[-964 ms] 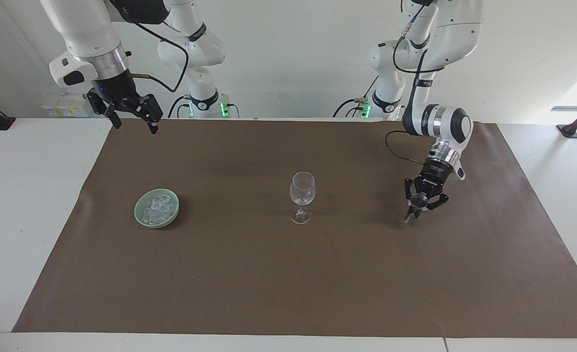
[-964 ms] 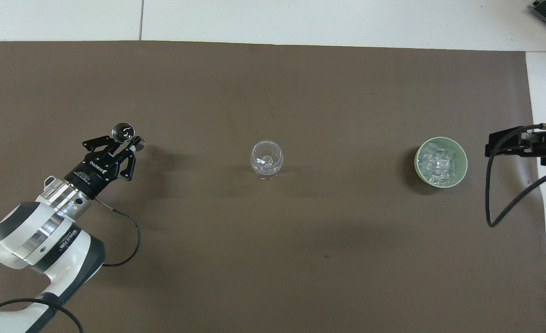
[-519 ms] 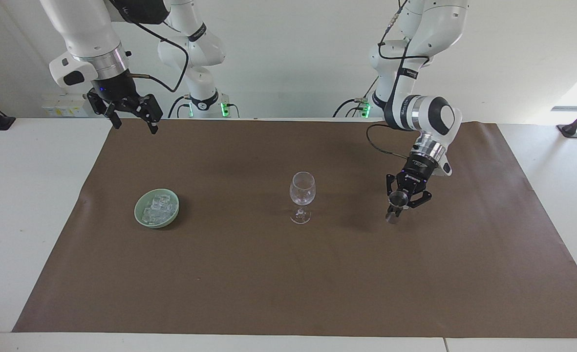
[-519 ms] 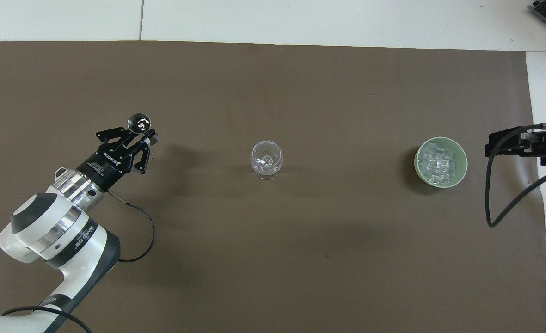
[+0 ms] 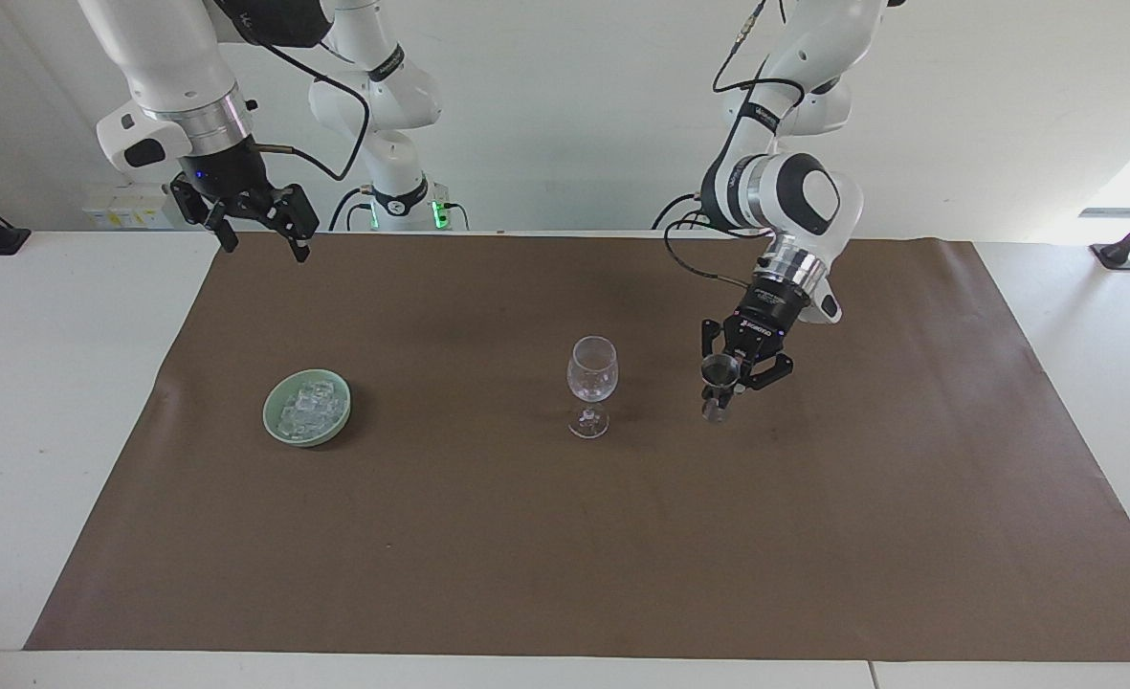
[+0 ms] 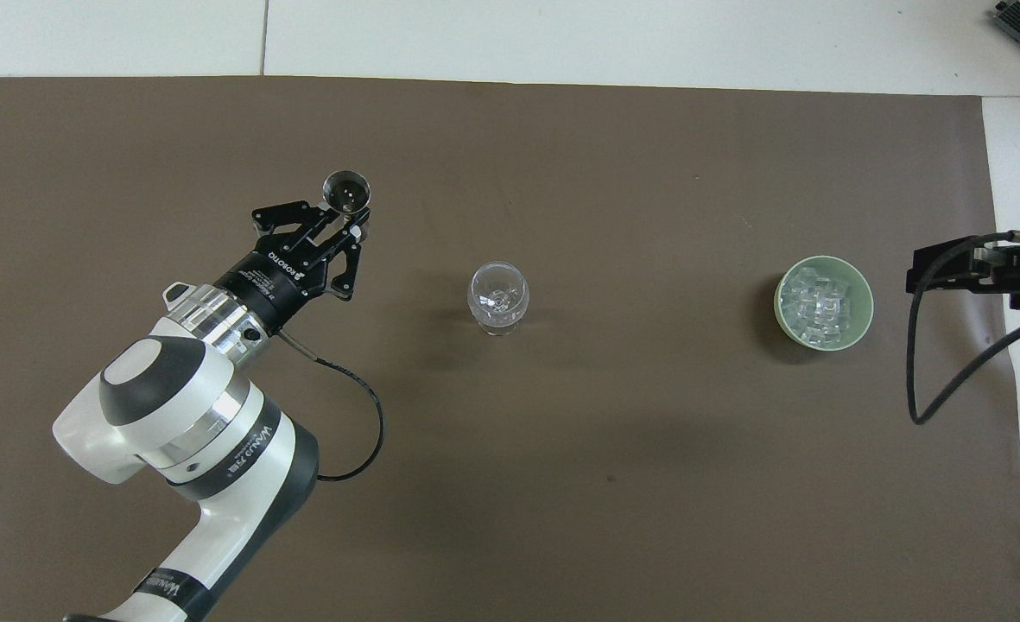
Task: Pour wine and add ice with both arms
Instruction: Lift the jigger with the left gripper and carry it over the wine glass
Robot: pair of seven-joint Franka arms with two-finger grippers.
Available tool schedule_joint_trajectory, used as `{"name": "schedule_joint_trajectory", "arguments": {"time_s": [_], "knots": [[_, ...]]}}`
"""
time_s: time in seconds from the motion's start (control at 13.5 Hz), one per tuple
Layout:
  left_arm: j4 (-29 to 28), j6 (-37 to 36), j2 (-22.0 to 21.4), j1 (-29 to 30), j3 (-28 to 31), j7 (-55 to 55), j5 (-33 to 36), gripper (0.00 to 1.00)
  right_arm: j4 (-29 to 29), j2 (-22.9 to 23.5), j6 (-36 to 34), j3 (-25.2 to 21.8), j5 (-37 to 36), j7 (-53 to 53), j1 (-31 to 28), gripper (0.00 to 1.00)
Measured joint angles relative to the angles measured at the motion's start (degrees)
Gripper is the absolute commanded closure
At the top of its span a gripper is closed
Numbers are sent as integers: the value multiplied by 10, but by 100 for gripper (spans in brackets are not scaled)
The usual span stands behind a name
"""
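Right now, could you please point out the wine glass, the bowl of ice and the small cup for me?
Wine glass (image 5: 591,367), facing view, on its bowl.
Bowl (image 5: 275,409), facing view, on its green rim.
Small cup (image 6: 346,190), overhead view, on its open mouth.

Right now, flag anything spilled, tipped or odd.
Nothing stands out. The clear stemmed wine glass stands upright, the ice stays in its pale green bowl, and the brown mat looks dry.

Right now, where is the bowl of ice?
The green bowl of ice sits on the brown mat toward the right arm's end, beside the wine glass.
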Motion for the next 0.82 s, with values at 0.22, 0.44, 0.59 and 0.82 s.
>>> {"name": "schedule_joint_trajectory", "arguments": {"time_s": [0.22,0.44,0.59,0.82], "knots": [[4,26,1,-24,-12,0,-12,100,0,0,0,0,0,0,0,0],[13,45,3,-55,-13,0,-12,100,0,0,0,0,0,0,0,0],[16,49,3,-68,-13,10,-12,100,0,0,0,0,0,0,0,0],[17,60,6,-84,-13,29,-12,100,0,0,0,0,0,0,0,0]]}}
